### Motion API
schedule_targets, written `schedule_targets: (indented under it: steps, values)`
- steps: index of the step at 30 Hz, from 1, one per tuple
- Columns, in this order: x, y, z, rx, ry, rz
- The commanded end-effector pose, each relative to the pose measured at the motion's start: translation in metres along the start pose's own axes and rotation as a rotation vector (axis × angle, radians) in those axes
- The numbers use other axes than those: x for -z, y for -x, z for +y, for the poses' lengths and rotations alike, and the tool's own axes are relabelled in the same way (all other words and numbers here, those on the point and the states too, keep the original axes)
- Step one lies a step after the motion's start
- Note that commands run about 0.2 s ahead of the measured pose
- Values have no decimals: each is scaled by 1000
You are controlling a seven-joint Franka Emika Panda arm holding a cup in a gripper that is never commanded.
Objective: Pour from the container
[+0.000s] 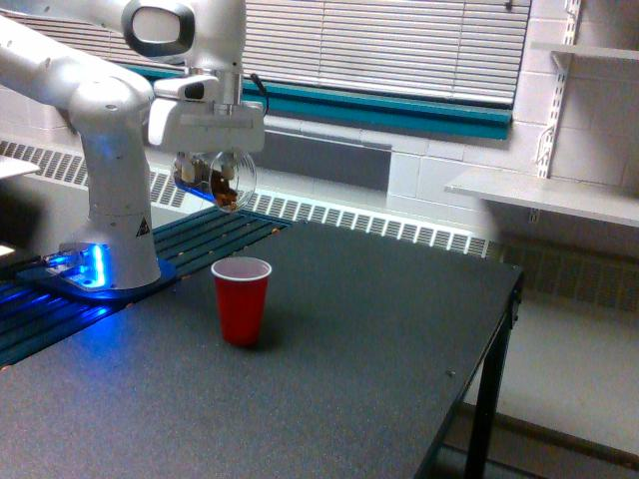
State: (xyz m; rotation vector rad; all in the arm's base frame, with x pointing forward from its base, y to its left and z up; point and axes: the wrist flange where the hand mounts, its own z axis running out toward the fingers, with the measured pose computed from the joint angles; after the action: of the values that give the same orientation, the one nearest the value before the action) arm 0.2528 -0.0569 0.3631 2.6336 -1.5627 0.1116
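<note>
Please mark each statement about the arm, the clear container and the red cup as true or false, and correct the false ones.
1. The gripper holds the clear container in the air. True.
2. The red cup lies on its side. False: it stands upright on the table.
3. The clear container is empty. False: brown pieces show inside.
4. The container hangs above the table, higher than the red cup. True.
5. The container touches the red cup's rim. False: they are clearly apart.
</note>
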Motion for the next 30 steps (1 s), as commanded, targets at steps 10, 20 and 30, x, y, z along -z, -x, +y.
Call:
schedule_targets:
  steps: [10, 20, 30]
  values:
    - [-27, 19, -4, 55, 61, -30]
    - [-35, 20, -5, 56, 79, -32]
    - [-37, 19, -3, 47, 90, -35]
